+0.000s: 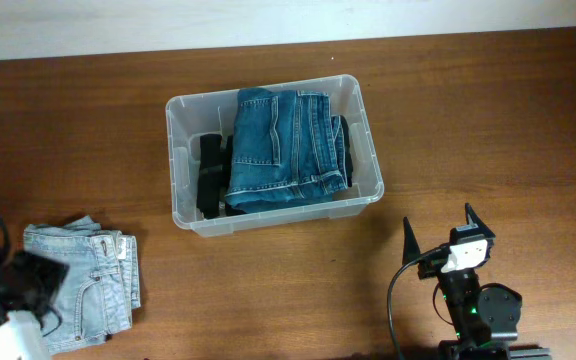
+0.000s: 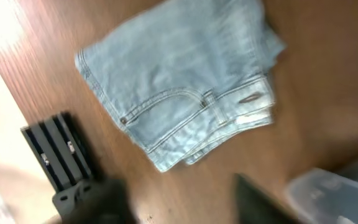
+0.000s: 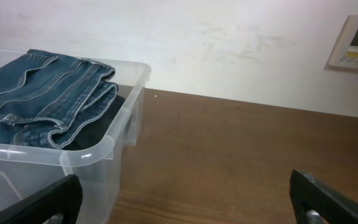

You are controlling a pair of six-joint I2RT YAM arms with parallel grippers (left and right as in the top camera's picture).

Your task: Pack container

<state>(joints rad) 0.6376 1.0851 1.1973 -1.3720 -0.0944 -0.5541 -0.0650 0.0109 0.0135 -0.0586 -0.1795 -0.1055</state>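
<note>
The clear plastic container stands at the table's middle. It holds folded dark blue jeans on top of a black garment. The right wrist view shows its corner and the blue jeans. Folded light blue jeans lie on the table at the front left, also in the left wrist view. My left gripper is open and empty, hovering just off those jeans; the view is blurred. My right gripper is open and empty at the front right, apart from the container.
A black ribbed block sits at the table's front edge near the left arm. A white wall panel hangs behind the table. The container's corner also shows in the left wrist view.
</note>
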